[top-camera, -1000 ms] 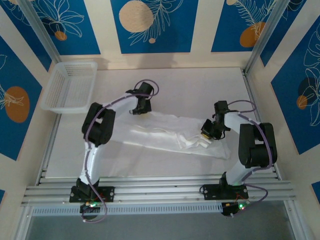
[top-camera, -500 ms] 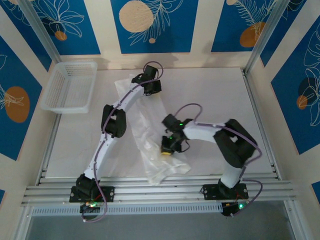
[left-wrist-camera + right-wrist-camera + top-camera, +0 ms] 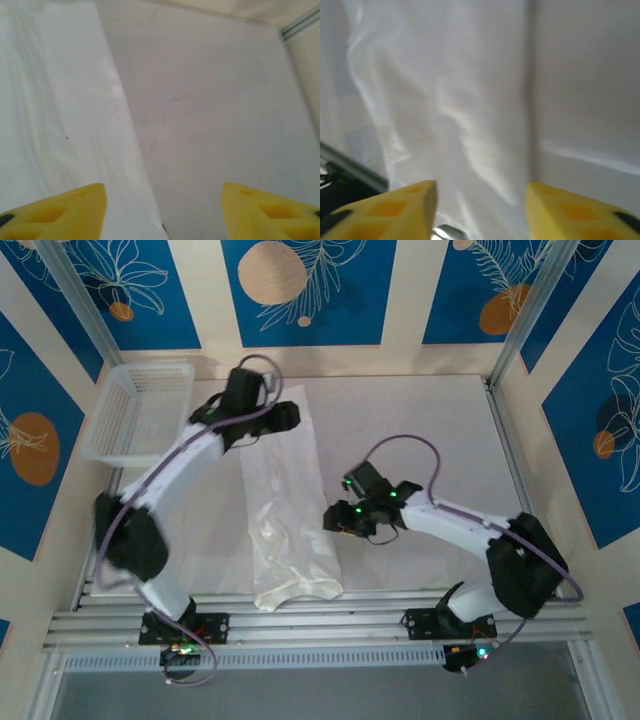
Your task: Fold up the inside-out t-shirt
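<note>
Left claw [image 3: 163,209] wide, empty, right claw [image 3: 481,210] wide, empty, white t-shirt [image 3: 285,510] lying free

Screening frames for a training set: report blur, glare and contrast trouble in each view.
Top external: evenly lit and mostly sharp, though the left arm's lower link is smeared, and the white t-shirt barely stands out from the white table. Left wrist: soft overall, the yellow fingertips out of focus. Right wrist: blurriest, with bright sheen streaks across the cloth folds and fuzzy fingertips.
</note>
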